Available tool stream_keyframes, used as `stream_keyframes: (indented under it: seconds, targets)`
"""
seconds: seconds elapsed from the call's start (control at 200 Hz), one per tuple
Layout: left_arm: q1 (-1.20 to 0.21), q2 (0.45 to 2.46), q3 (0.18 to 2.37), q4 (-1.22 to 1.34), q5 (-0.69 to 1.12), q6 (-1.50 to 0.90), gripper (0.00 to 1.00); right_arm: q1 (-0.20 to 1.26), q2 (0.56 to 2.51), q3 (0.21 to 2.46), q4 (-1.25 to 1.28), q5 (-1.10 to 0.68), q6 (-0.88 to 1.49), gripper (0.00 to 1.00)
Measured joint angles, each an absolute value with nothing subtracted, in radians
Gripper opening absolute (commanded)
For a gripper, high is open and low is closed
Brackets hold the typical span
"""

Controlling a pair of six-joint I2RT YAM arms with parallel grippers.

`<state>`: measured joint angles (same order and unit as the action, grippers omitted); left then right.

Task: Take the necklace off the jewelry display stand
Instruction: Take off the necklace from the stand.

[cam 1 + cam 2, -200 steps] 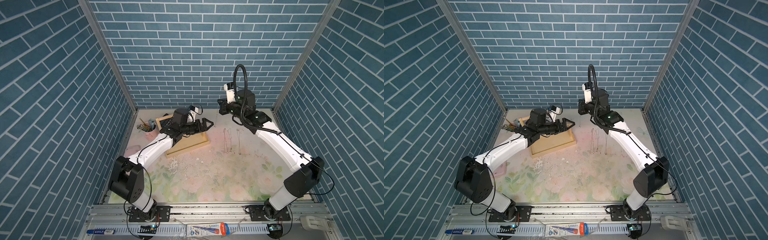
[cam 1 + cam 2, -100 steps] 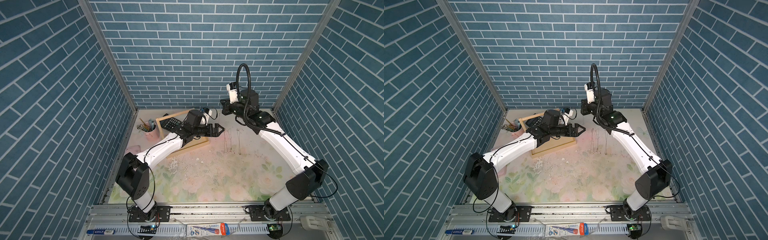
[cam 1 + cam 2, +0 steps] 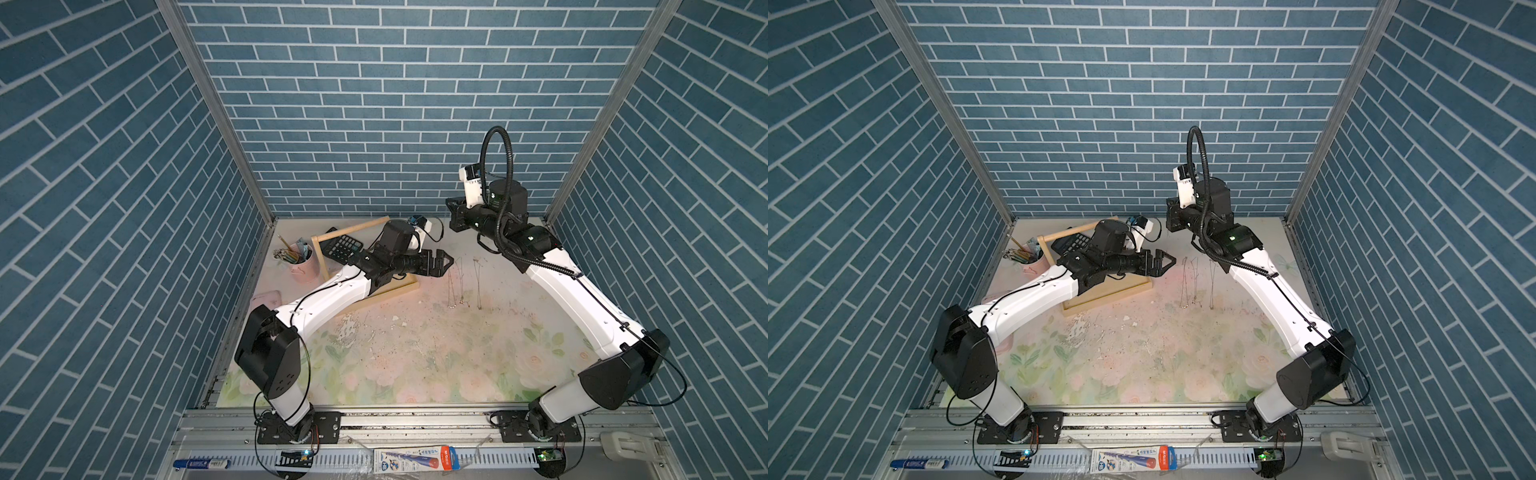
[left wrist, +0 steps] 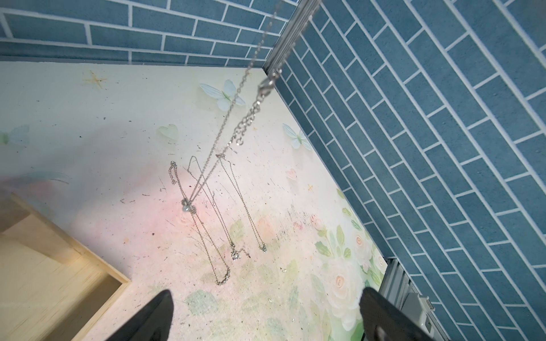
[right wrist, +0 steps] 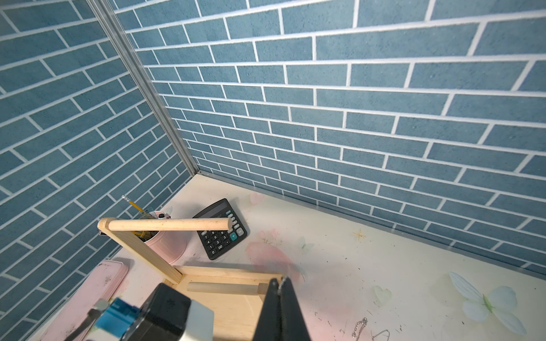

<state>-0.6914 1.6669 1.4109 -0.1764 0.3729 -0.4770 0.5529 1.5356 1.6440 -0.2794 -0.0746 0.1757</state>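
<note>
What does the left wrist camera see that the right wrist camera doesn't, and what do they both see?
Only the left wrist view: the dangling necklace with its pendant and clasp, three necklaces laid out whole on the flowered mat, and the open left hand.
Only the right wrist view: the calculator, the pink pencil cup, the upper dowel bar, and the shut right hand pinching the chain's end.
Both: the jewelry display stand and its tray base, the mat and the blue brick walls.

White arms (image 3: 328,299), black joints (image 3: 270,353), ribbed cable (image 3: 496,129)
</note>
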Motion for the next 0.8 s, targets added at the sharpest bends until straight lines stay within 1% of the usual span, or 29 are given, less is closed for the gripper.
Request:
stream_keyframes:
  seconds: [0.425, 0.8]
  targets:
    - [-0.712, 1.673, 1.445, -0.19, 0.353, -0.467, 0.99, 0.538, 1.486, 1.599, -0.3, -0.075, 0.175, 0.0]
    - [-0.734, 1.72, 1.481, -0.196, 0.345, -0.454, 0.99, 0.518, 1.431, 1.552, -0.313, -0.072, 0.175, 0.0]
